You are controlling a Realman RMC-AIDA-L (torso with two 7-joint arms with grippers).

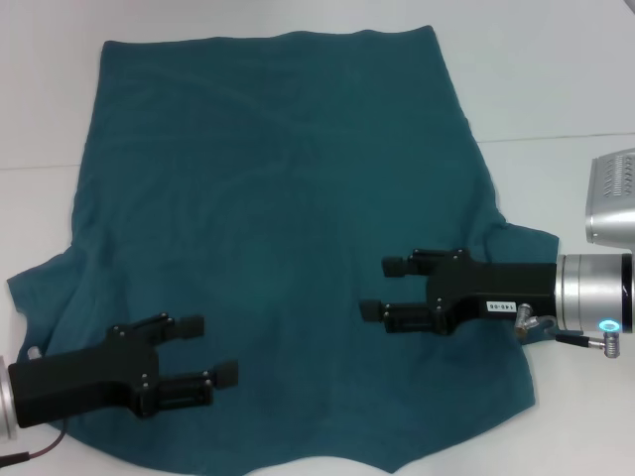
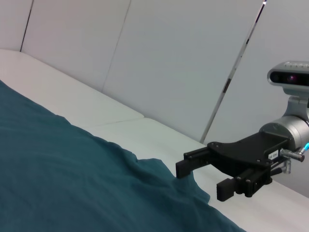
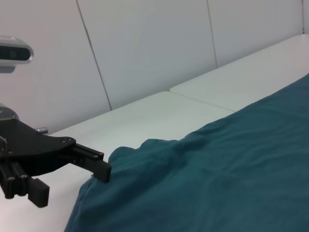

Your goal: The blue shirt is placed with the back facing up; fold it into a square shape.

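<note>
White panelled walls back a white desk (image 1: 556, 79) on which the blue shirt (image 1: 288, 228) lies spread flat, hem edge away from the robot and sleeves and collar end nearest it, covering most of the working surface. Both arms reach inward over the near half of the garment: the left end effector (image 1: 206, 349) hovers over the left sleeve region, its fingers spread and empty, and the right end effector (image 1: 384, 289) sits over the right sleeve side, likewise spread and gripping nothing. Seen from the wrist views, the sleeves form low rumpled ridges at the cloth's edges, beside each opposing end effector. This symmetrical placement probably prepares a pinch at each side so the sleeves can be turned inward as a first fold. Nothing else rests on the desk; only the fabric's own wrinkles could hinder a clean grasp.
</note>
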